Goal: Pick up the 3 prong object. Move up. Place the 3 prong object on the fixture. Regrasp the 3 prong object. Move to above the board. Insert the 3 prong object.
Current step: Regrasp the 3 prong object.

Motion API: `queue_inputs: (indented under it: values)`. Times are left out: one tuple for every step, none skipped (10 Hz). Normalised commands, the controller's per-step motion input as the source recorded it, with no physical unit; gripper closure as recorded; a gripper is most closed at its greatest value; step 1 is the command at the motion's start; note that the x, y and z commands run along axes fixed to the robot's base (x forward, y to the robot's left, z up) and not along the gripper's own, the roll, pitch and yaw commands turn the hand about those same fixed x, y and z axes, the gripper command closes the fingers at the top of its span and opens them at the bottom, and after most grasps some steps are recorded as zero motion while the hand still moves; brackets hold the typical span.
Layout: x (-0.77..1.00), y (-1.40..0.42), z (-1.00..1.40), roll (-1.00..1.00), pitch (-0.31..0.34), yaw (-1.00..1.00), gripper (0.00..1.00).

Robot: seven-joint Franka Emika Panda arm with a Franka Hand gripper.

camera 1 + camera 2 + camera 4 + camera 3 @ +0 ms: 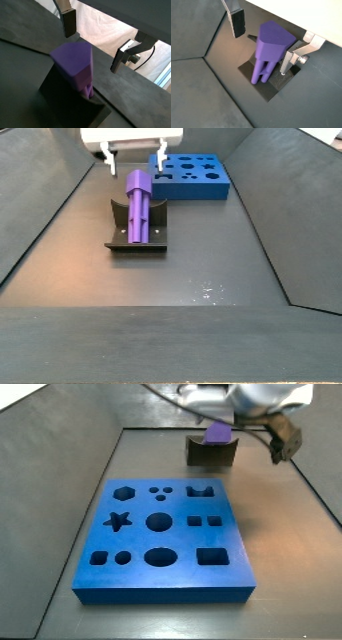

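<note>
The purple 3 prong object [138, 203] leans on the dark fixture [120, 236], its thick end up and its prongs [261, 74] pointing down into the fixture's base [272, 89]. My gripper [134, 164] is open and is still above the thick upper end [272, 40]. One finger [238, 22] stands well off the piece and the other finger [288, 61] is closer to it. In a side view the gripper [254, 429] hangs over the fixture [210, 453], with the purple top [218, 431] showing. The blue board [181, 576] lies nearer the front.
Dark sloping walls [54, 218] enclose the grey floor [201, 268]. In a side view the board [201, 191] lies just behind and to the right of the fixture. The fixture's dark block [67, 97] fills the space under the piece in a wrist view.
</note>
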Motion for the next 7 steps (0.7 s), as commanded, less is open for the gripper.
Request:
queue_inputs:
  values:
    - [0.10, 0.01, -1.00, 0.06, -0.037, -0.03, 0.00]
    - [0.10, 0.01, -0.89, 0.06, -0.018, -0.02, 0.00]
    - [0.09, 0.00, -0.79, 0.07, -0.003, -0.02, 0.00]
    - [0.09, 0.00, -0.55, 0.07, 0.018, 0.00, 0.00]
    - [0.08, 0.00, -0.46, 0.07, 0.024, 0.01, 0.00]
    - [0.08, -0.01, -0.28, 0.07, 0.024, 0.03, 0.00]
    - [0.08, 0.02, -0.18, 0.07, 0.026, 0.04, 0.00]
